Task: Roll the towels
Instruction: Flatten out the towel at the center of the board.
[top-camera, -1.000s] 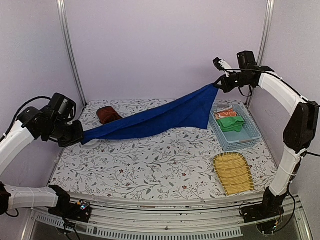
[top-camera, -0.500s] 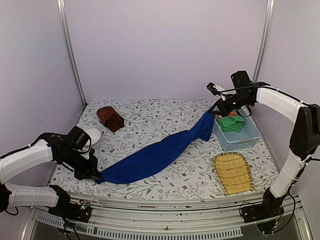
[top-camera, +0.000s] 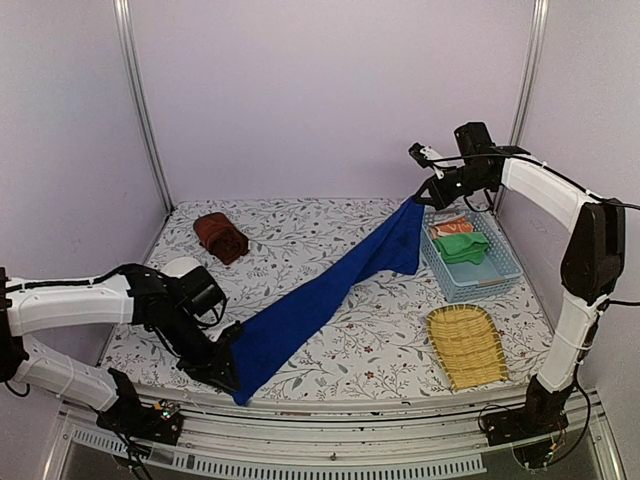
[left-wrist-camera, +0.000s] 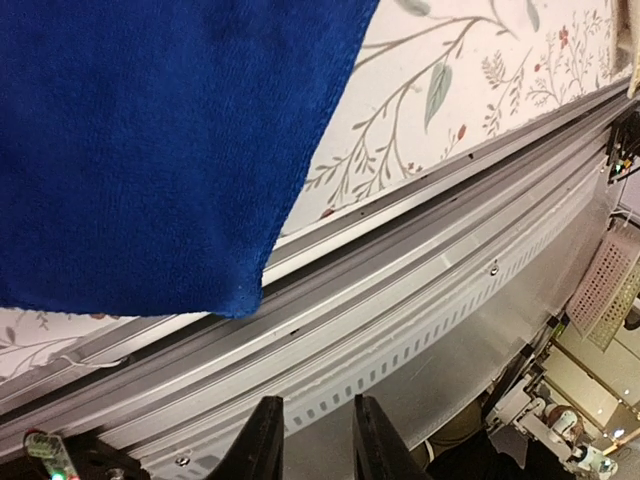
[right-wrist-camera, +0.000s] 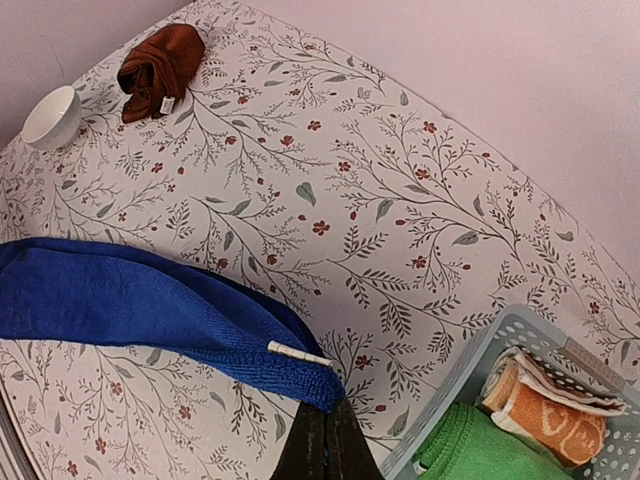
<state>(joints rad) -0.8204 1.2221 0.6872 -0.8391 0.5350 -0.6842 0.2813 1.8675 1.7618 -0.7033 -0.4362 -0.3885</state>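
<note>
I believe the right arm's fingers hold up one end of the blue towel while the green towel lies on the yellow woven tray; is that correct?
Not quite: the green towel lies in the blue basket, not on the yellow woven tray, as the top external view shows. The right arm's fingers do hold up one end of the blue towel.

This is looking like a robotics test cell in a lab, not a home. Plain lilac panels (top-camera: 330, 90) are closing in the flowered table (top-camera: 350, 330) on three sides, with aluminium posts (top-camera: 140, 100) standing at 11 and 1 o'clock. White robot arms (top-camera: 70, 305) are reaching in from 6 o'clock, where a perforated metal rail (left-wrist-camera: 420, 330) is running above loose cables and bare electronics (left-wrist-camera: 560, 420).
</note>
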